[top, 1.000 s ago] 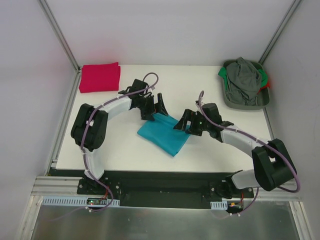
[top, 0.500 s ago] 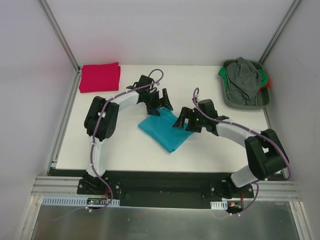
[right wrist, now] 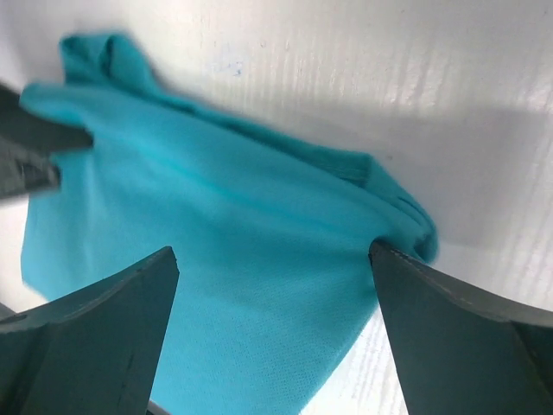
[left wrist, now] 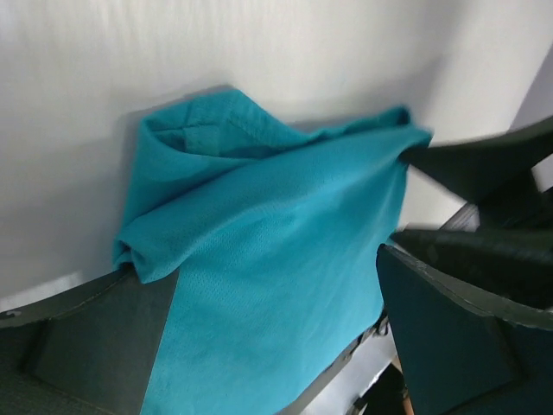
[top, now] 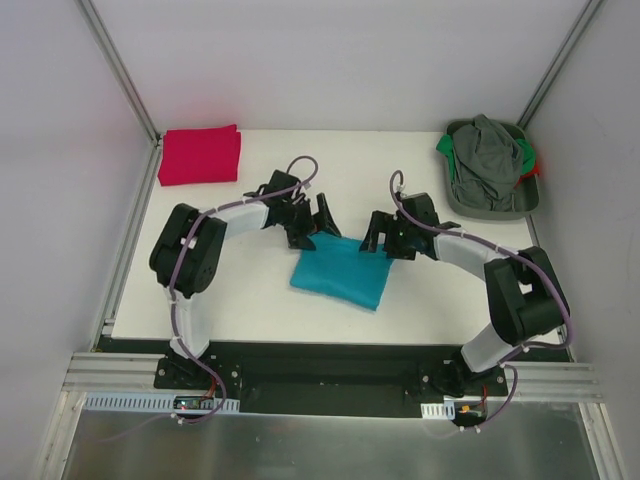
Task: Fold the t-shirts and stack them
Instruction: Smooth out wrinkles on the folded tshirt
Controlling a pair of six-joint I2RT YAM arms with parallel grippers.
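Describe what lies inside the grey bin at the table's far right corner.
A crumpled grey garment fills the bin, with green cloth and red cloth showing at its edges. Anything beneath is covered.

White tabletop [top: 250, 290], top view; it also fills the background of both wrist views [left wrist: 259, 43] [right wrist: 346, 52]. At its far right corner stands a grey-green bin [top: 487, 213] holding a crumpled heap: grey cloth [top: 485, 160] uppermost, green cloth [top: 446, 150] over the left rim, a red scrap [top: 530, 160] at the right rim. Two slanted aluminium posts [top: 118, 68] [top: 560, 62] flank the white back wall [top: 340, 60]. A black mounting plate [top: 330, 370] runs along the near edge, metal sheet [top: 320, 445] below.
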